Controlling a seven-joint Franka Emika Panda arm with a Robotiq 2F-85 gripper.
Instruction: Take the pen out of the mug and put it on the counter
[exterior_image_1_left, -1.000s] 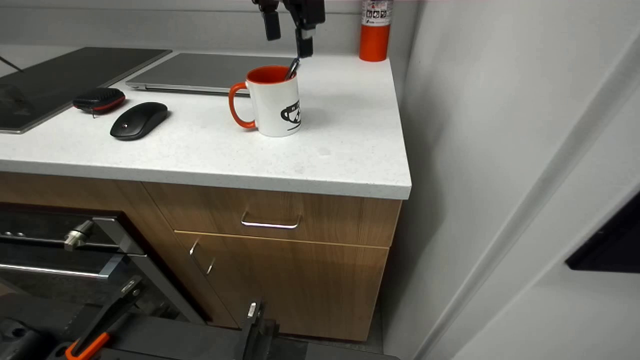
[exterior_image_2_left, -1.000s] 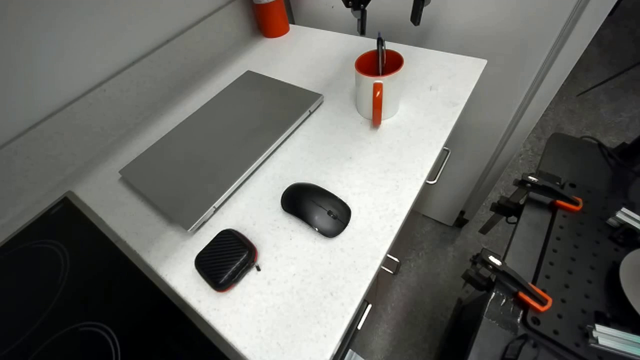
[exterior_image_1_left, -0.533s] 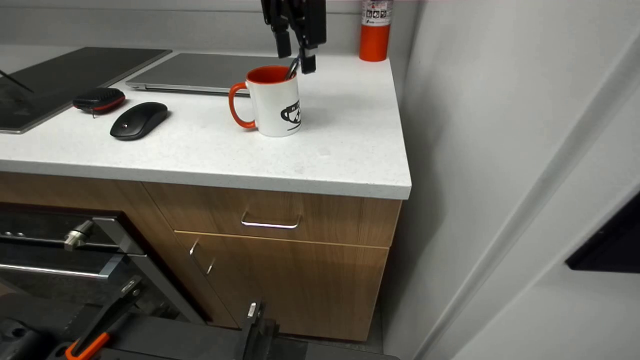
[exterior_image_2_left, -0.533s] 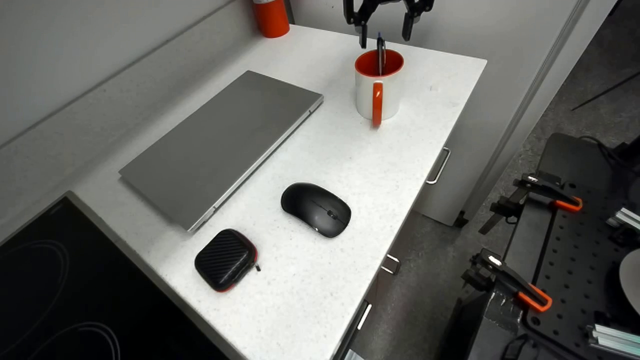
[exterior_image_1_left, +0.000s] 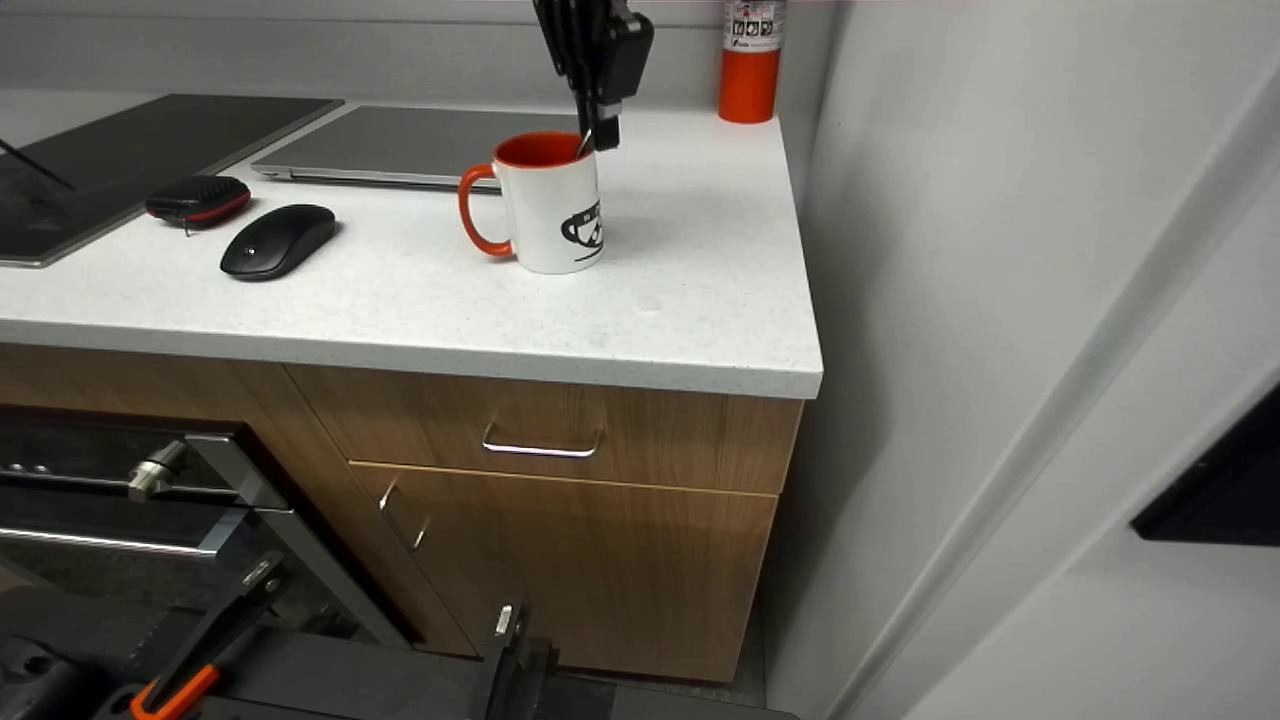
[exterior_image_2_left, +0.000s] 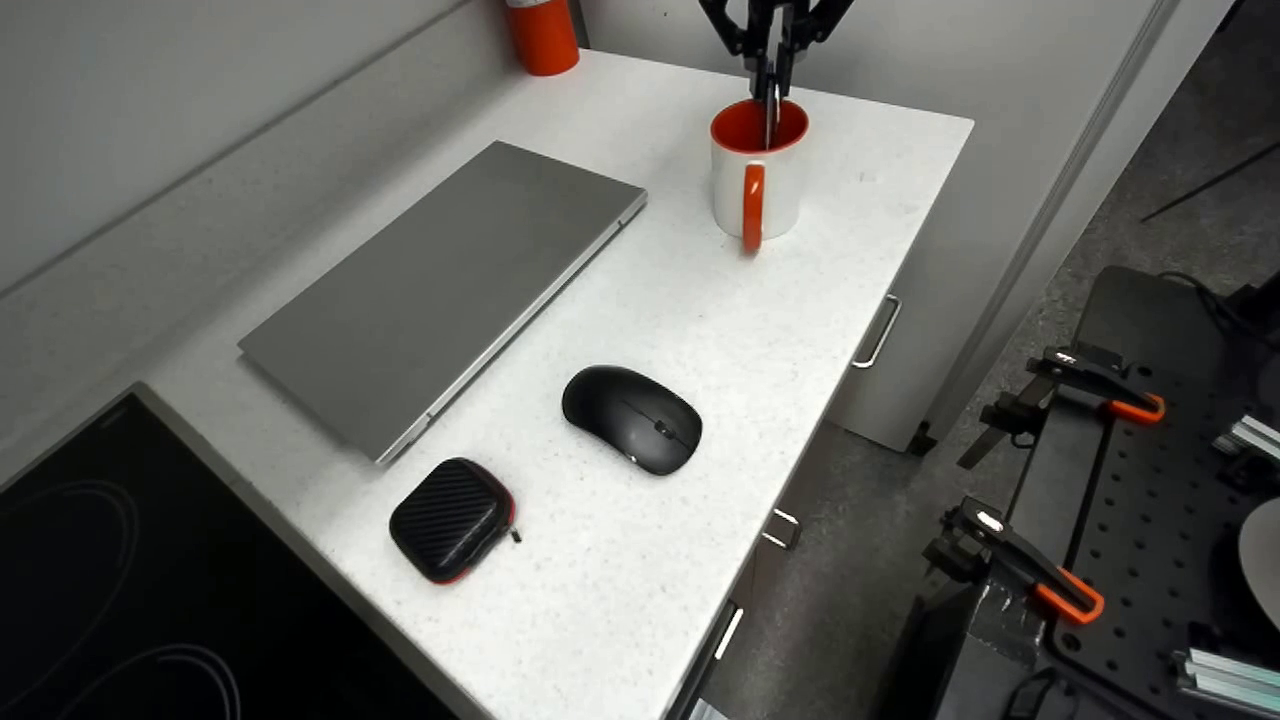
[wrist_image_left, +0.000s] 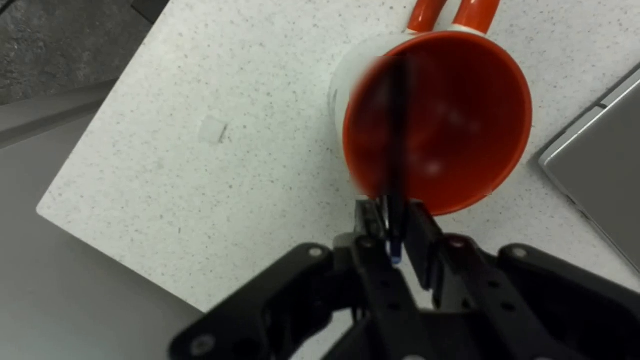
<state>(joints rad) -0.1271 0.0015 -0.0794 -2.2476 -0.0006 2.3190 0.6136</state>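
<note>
Held one pen (wrist_image_left: 396, 150) clamped in one black hand (exterior_image_2_left: 770, 88), with the lower end inside one mug (exterior_image_1_left: 550, 215) upright on one desk (exterior_image_2_left: 690, 310). Counted there too: one mouse (exterior_image_2_left: 632, 420), one case (exterior_image_2_left: 452, 520), one laptop (exterior_image_2_left: 450, 290) and one red cylinder (exterior_image_1_left: 750, 85). Lost the red cylinder's top to the frame edge in both exterior views, and the pen's lower end to blur in the wrist view. Showed glossy red-orange inside white mug walls, ribbed black on the case, flat grey on the laptop, dark speckles on the desk.
</note>
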